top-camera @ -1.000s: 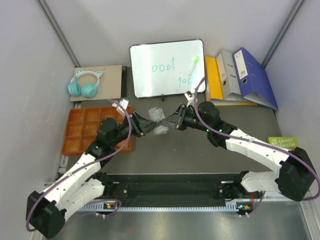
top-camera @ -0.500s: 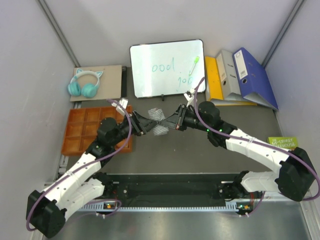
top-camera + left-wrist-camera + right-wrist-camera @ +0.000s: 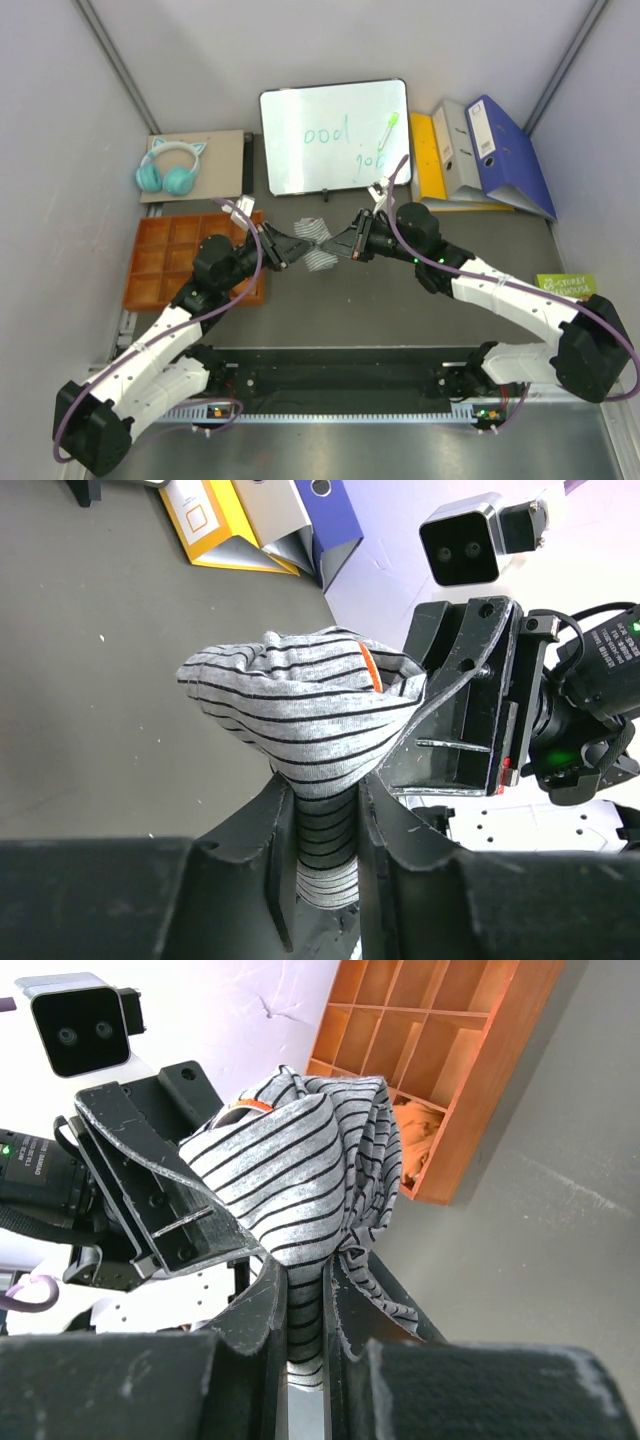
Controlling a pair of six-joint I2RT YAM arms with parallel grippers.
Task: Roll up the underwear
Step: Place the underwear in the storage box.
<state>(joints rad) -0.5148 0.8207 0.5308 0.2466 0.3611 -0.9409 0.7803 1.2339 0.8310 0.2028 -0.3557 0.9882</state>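
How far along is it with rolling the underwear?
Possibly done: the orange briefs lie bunched in a compartment of the tray. In hand: both arms' jaws are closed on the striped boxer shorts, a loose bundle between them. Left: rolling them tight and setting them down.

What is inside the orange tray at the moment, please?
A crumpled orange cloth lies in one compartment near a corner of the tray. The other compartments in view look empty. The left arm covers the rest.

You will find the boxer shorts are soft, matt knitted cloth; the tray is smooth wood; the table is matt, faintly scuffed.
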